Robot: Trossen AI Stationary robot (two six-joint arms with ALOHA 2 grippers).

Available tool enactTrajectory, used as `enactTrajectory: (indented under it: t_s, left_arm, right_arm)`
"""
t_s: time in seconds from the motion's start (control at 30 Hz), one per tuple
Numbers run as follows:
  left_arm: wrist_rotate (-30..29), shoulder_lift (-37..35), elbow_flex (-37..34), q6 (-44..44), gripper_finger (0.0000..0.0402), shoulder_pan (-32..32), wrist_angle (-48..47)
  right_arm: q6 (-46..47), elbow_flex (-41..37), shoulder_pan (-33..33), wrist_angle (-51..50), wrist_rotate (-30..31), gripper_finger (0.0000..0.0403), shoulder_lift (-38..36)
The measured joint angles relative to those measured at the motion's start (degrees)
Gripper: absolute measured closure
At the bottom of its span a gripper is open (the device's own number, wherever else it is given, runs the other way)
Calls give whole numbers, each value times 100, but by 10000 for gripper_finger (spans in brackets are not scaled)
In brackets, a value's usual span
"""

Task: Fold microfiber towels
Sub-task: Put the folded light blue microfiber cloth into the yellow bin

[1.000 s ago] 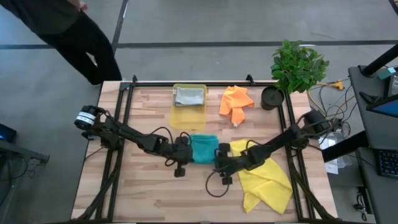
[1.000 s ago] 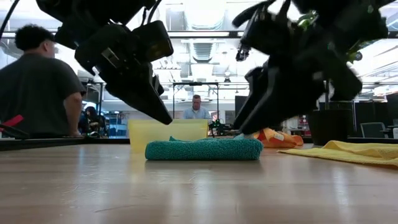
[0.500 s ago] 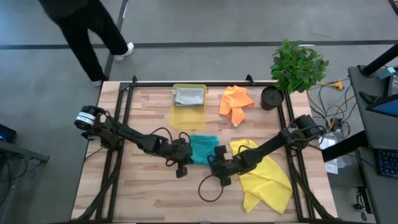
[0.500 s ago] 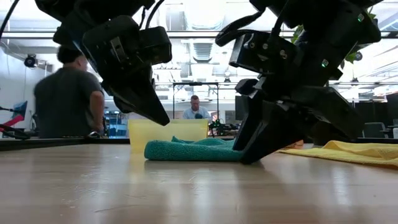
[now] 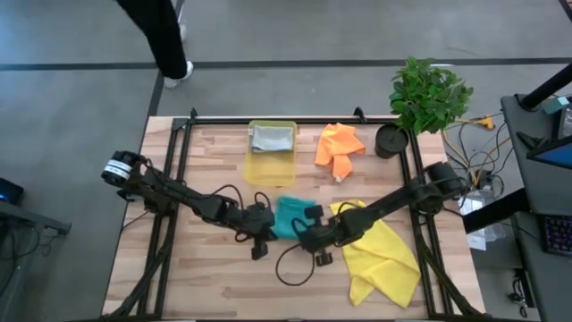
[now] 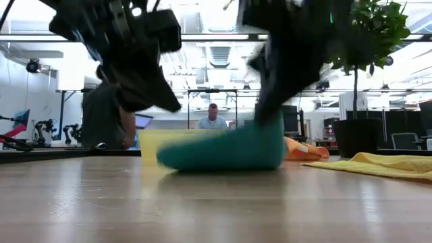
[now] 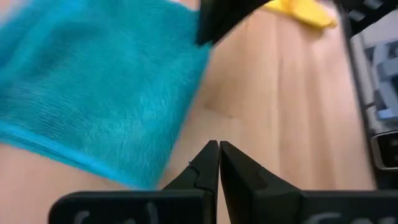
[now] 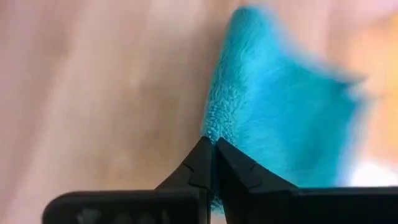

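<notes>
The teal towel [image 5: 286, 213] lies at mid-table, its right side raised in the low view [image 6: 260, 138] and its lower edge on the wood. My right gripper [image 8: 213, 142] is shut on it. My left gripper [image 7: 218, 144] is shut over bare wood just beside the teal towel [image 7: 93, 81] and touches nothing. The grey towel [image 5: 272, 137] lies in the yellow tray [image 5: 268, 167]. The orange towel [image 5: 339, 148] sits crumpled at the far side. The yellow towel [image 5: 382, 258] lies spread at the near right. My right gripper pinches the teal towel's edge [image 8: 214, 127] between its two shut fingers, slanting down from the table's right. One layer or several, I cannot tell. The held side is lifted while the rest of the towel [image 6: 196, 156] stays on the table.
A potted plant [image 5: 427, 94] stands at the far right corner, with its dark pot [image 5: 391, 140] beside the orange towel. Loose cable from the right arm loops above the wood [image 5: 290, 268] near the front. A person [image 5: 165, 36] walks beyond the table's far left corner.
My right gripper has dropped to the table at the teal towel's right side, taken hold of it, then risen. The towel's right side has come up off the wood; its left part has stayed down.
</notes>
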Motion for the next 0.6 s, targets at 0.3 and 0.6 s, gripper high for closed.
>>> enactTrajectory:
  t_s: [0.3,0.6]
  left_arm:
    - [-621,-761,138,-107,402,-286,60]
    - [-1954,-1208,281,-104,402,-486,71]
  right_arm:
    - [-517,819,-333,-1185,-227,394,-664]
    - [-569,1251,-688,-1413,-472,394,-671]
